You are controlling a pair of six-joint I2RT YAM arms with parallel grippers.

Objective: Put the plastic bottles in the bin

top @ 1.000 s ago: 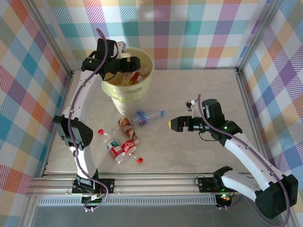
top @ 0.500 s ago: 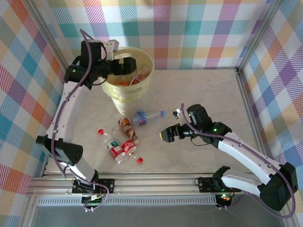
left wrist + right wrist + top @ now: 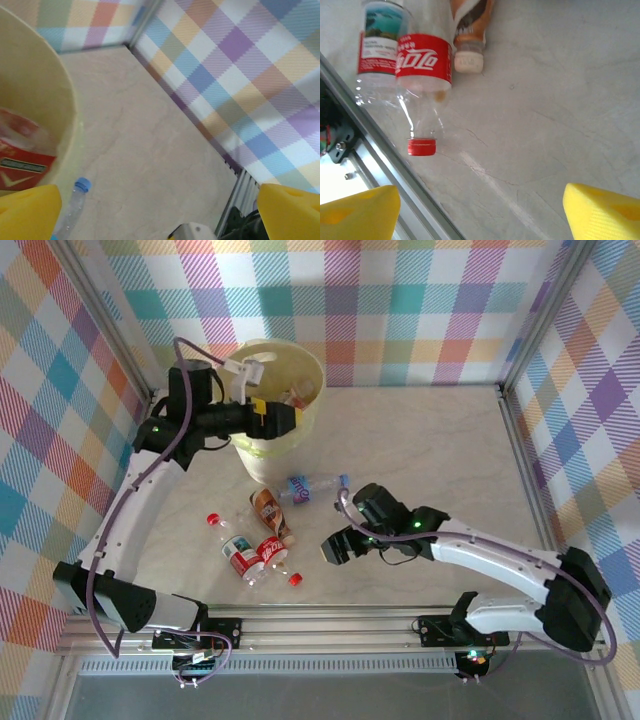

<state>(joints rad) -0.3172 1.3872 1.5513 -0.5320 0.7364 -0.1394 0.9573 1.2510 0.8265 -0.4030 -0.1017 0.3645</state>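
Pale marbled surface (image 3: pixel 430 450), evenly lit, boxed in by pastel plaid cloth walls (image 3: pixel 420 300) behind the left end effector (image 3: pixel 285 420) and out to either side of both, aluminium posts (image 3: pixel 544 320) at the back corners, slotted aluminium rail (image 3: pixel 330 625) just nearside of the right end effector (image 3: pixel 335 547).

This is a robot test cell in a lab, not a home. The left arm (image 3: pixel 122 505) and the right arm (image 3: pixel 490 550), 2 in all, are bolted to an aluminium rail (image 3: pixel 330 625) at the near edge of a pale marble-look bench (image 3: pixel 420 440). A metal post (image 3: pixel 105 315) and checked cloth walls (image 3: pixel 420 310) box it in.
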